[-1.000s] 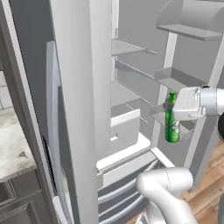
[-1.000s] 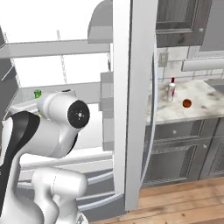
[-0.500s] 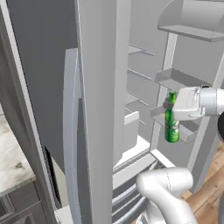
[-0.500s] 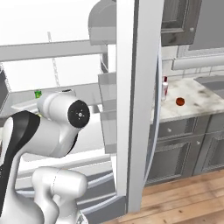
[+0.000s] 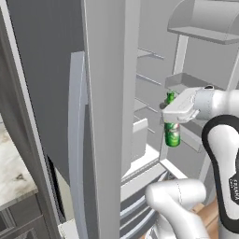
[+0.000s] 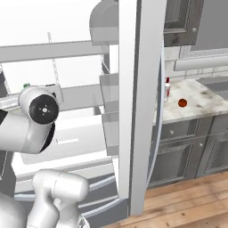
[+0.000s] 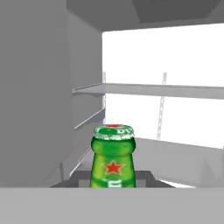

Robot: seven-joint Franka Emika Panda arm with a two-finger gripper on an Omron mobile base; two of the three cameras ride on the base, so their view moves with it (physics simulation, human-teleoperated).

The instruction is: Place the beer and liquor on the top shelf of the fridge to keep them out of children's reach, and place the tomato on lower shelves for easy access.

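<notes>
My gripper [image 5: 174,115] is shut on the beer [image 5: 172,134], a slim green bottle that hangs upright in front of the open fridge [image 5: 107,93]. In the hand view the beer [image 7: 113,157] shows its cap and red star, with a light-grey shelf plate [image 7: 148,90] higher up behind it. Its green cap [image 6: 26,85] peeks out behind my arm in the right base view. The liquor [image 6: 167,91] and the tomato [image 6: 181,103] stand on the marble counter [image 6: 200,100] to the right of the fridge.
The dark fridge door with its curved handle [image 5: 77,140] stands open at the left. The other door's edge [image 6: 138,111] rises between the fridge interior and the counter. Door bins [image 5: 186,81] are close to the bottle. Grey cabinets [image 6: 178,151] sit below the counter.
The whole picture has shifted in both base views, so the base has driven. The arm has changed its pose with the beer still in its grip.
</notes>
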